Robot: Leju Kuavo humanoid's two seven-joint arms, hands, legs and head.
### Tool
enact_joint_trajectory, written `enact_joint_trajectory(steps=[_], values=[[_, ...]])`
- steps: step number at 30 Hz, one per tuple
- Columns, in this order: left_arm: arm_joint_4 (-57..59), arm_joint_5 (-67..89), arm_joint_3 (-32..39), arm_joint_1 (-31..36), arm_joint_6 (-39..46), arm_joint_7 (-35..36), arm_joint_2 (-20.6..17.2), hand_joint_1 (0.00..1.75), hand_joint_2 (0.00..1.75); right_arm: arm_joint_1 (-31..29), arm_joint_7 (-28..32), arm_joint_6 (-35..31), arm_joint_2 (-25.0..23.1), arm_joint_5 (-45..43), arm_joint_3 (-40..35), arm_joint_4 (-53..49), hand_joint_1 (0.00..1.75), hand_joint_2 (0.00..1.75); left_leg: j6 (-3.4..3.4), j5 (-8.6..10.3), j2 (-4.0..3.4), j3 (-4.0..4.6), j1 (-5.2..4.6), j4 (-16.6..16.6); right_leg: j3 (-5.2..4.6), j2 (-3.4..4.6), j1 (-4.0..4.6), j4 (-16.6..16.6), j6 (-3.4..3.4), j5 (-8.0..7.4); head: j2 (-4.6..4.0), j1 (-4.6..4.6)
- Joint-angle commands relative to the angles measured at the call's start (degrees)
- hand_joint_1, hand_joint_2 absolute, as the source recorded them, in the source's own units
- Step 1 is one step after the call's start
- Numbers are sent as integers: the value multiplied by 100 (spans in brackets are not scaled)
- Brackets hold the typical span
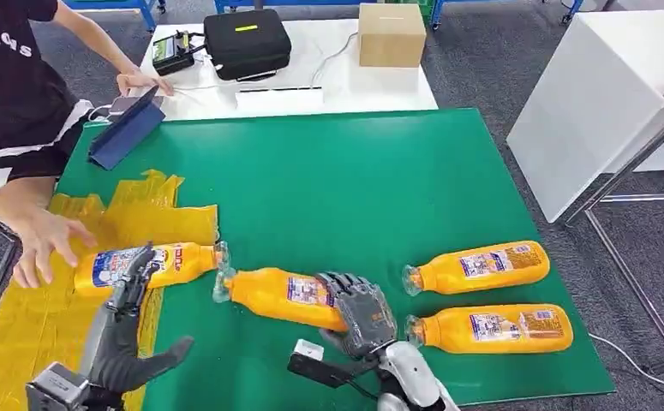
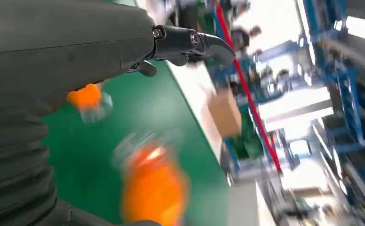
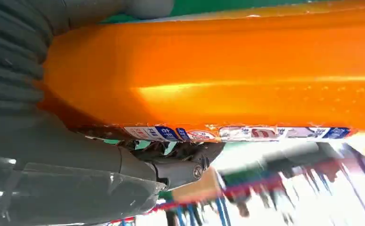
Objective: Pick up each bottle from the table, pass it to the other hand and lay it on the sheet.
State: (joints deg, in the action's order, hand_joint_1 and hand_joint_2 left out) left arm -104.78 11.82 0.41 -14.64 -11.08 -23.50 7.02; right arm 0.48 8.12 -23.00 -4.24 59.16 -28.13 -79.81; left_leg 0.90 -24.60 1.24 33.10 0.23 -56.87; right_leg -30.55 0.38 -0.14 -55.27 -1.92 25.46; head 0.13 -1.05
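A green desk [image 1: 337,180] stands on a grey floor, with a yellow sheet [image 1: 28,325] spread over its left part. Nearest, the right hand [image 1: 358,312] grips the held bottle [image 1: 281,295], an orange one, at its base end, fingers curled over it; the bottle points its clear cap leftward, toward the sheet. In the right wrist view the same orange body [image 3: 218,80] lies tight against the palm, its label strip just beside the dark fingers [image 3: 180,165]. The left hand [image 1: 127,330] is over the sheet's right edge, its fingers spread and holding nothing, the fingertips just at the label of the sheet bottle [image 1: 152,264], which lies on its side on the sheet with its cap toward the held one; whether they touch it I cannot tell. The two caps are close together. To the right, two more orange bottles lie on the bare green: the near bottle [image 1: 491,328] and, just behind it, the far bottle [image 1: 478,267]. At the sheet's left side a person's hand [image 1: 41,244] rests open on the yellow. Farther back a blue tablet case [image 1: 127,128] is propped at the green's corner. Beyond, on a white table [image 1: 311,90], sit a black case [image 1: 247,41] and a cardboard box [image 1: 391,34].
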Motion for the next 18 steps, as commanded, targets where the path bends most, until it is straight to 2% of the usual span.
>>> enact_joint_trajectory(steps=[1,4,8,18], values=[[1292,11,-1304,542,227,226,-63,0,175,-9,1011,-462,-568,-1263,818,-585,175,175,-3,-7,20,-14,2,9,25,-33,3,14,-1,15,0,4],[1550,-520,-1475,683,81,253,-93,0,175,-72,1231,-360,-666,-1580,877,-434,175,175,-5,-2,13,9,-1,7,-2,-17,-1,7,-4,10,0,4],[2012,-1523,-1341,883,-240,397,-4,0,175,-214,1566,-306,-834,-2008,805,-89,175,175,-8,-6,-2,0,2,15,6,-11,3,17,-1,9,0,4],[2303,-2393,-1216,1163,-517,595,38,0,175,-441,1624,-252,-946,-2161,521,433,175,175,-7,-7,-8,14,4,10,-8,2,6,12,-2,7,0,2]])
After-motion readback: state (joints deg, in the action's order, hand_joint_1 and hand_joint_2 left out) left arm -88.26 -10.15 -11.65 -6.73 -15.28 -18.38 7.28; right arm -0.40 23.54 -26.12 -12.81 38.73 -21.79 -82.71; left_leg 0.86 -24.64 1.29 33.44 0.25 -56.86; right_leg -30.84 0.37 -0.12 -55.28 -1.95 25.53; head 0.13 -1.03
